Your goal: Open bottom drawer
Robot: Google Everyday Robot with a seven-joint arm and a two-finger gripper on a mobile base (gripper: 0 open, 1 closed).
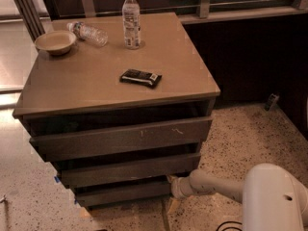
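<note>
The bottom drawer [125, 192] is the lowest, shortest dark grey-brown front of the cabinet, near the floor. Above it sit the middle plain drawer front [130, 170] and the tallest front with pale scratch marks [120, 137]. My white arm reaches in from the lower right, and my gripper [174, 186] is at the right end of the bottom drawer front, touching or nearly touching it.
On the cabinet top [86, 85] stand an upright water bottle [131, 19], a lying bottle [89, 32], a bowl [55, 41] and a dark snack bar [140, 77]. Speckled floor [240, 138] lies to the right. A dark wall and railing stand behind.
</note>
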